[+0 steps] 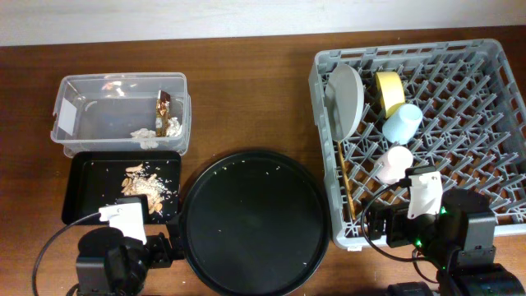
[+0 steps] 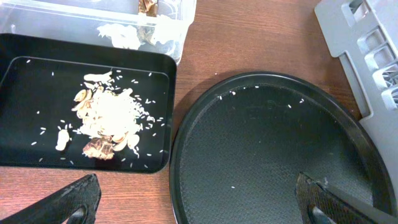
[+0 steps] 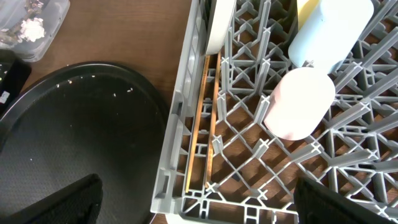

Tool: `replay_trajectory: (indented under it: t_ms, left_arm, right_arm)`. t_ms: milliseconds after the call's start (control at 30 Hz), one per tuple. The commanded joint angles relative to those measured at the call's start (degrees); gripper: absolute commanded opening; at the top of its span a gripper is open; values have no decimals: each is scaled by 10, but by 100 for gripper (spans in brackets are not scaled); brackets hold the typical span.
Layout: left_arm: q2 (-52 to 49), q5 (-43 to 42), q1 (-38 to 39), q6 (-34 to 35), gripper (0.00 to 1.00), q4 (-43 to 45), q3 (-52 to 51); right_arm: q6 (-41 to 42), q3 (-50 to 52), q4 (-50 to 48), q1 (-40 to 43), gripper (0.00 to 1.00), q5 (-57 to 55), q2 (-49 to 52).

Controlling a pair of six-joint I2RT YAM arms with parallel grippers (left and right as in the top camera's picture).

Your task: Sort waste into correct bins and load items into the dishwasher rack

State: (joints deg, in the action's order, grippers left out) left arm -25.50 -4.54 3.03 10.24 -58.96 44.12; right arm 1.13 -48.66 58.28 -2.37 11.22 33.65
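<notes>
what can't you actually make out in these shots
Plate: right wrist view, top edge cuts off all but its lower rim.
Yellow bowl: right wrist view, mostly hidden by the blue cup and the top edge.
Wrapper: left wrist view, cropped by the top edge.
Left claw and right claw: overhead view, fingers hidden beneath their own arms.

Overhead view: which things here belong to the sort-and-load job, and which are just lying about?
Job:
- clear tub, tissue, wrapper
- black rectangular tray, food scraps
- rack, plate, yellow bowl, blue cup, pink cup, chopsticks
- large round black tray

Lying about:
- nothing
</notes>
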Motion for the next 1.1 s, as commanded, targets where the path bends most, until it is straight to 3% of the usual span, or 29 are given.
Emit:
replay_trajectory:
  t_ms: [0,333,467,600,833,900,1067]
  left_arm:
    - [4,-6,0,-5,99,-1,-4]
    - [4,-6,0,-5,99,-1,-4]
    - [4,-6,0,-5,99,-1,-4]
    - [4,-6,0,-5,99,-1,-4]
    - [4,-6,0,-5,99,-1,-4]
    - [4,-6,0,-5,99,-1,-4]
    - [4,-6,0,-5,99,-1,-4]
  right_arm:
    - [-1,5,0,3,99,-9,-1]
    - [-11,37,-37,1,99,-29,-59]
    - [-11,140,-170,-15,99,-29,-171]
    - [-11,298,-405,-37,99,-32,-290]
    - [-11,445,-609,-37,99,-72,-335]
    - [-11,473,-622,-37,99,-95,-335]
    - [-11,483,-537,-37,99,-109,-335]
